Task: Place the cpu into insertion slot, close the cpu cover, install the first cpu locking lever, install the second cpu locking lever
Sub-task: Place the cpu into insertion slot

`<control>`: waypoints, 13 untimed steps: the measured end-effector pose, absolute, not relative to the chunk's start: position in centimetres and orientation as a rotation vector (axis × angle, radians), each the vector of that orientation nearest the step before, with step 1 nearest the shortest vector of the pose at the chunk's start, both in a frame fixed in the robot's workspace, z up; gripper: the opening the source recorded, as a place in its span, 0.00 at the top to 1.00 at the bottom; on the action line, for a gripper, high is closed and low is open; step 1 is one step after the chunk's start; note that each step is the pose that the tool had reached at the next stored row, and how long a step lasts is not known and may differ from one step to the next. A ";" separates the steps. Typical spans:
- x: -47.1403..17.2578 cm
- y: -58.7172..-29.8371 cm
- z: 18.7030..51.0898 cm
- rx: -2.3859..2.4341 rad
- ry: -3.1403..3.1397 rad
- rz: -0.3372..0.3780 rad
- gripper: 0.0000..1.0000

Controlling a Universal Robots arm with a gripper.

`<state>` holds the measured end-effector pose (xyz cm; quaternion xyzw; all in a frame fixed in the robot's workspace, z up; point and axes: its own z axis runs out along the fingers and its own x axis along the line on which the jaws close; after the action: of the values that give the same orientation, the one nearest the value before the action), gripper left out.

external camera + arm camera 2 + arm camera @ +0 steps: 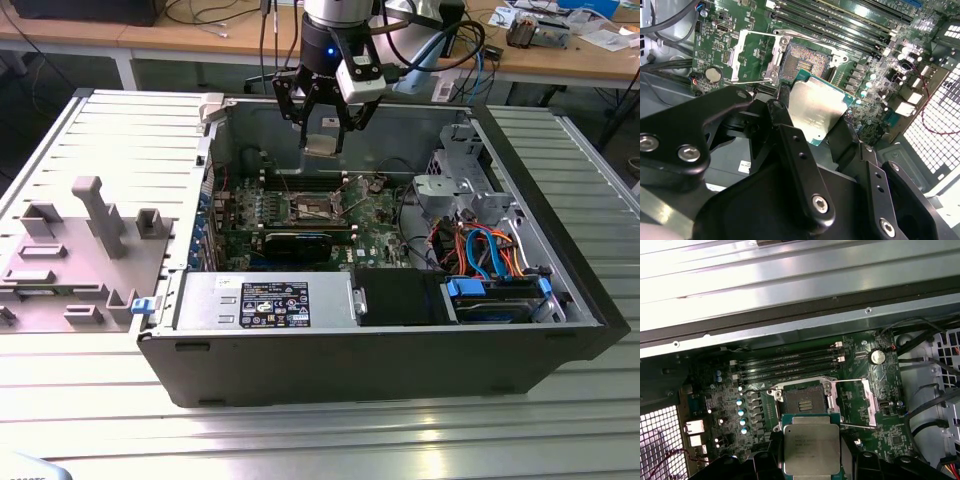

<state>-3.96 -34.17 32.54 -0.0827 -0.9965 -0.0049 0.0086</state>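
Cpu (817, 112) is being pinched by its edges in the gripper (322, 148), well above the socket (804, 401), cover (866, 402) open. Risk: pins getting bent if it's being lowered skewed.

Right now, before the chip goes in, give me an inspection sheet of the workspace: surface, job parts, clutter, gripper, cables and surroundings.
Surface: ribbed metal table carrying the open computer case.
Job's things: the cpu is held above the motherboard, not yet seated; the insertion slot is empty; the cpu cover is swung open beside it.
Clutter: grey fixture plate on the table, at the exterior view's left of the case.
Grippers: the gripper is shut on the cpu, over the case.
Cables: orange and blue cable bundle inside the case at the exterior view's right, apart from the slot.
Surroundings: wooden desks behind, with loose wires on them.
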 end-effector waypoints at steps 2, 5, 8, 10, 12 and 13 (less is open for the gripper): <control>-4.0 -34.2 32.5 -0.260 -3.114 -0.015 0.45; -4.0 -34.2 32.5 -0.278 -3.112 -0.015 0.45; -4.0 -34.2 32.5 -0.278 -3.112 -0.015 0.45; -4.0 -34.2 32.5 -0.278 -3.112 -0.015 0.45; -4.0 -34.2 32.5 -0.278 -3.112 -0.015 0.45; -4.0 -34.2 32.5 -0.278 -3.112 -0.015 0.45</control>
<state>-3.96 -34.18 32.54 -0.0889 -0.9960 -0.0049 0.0085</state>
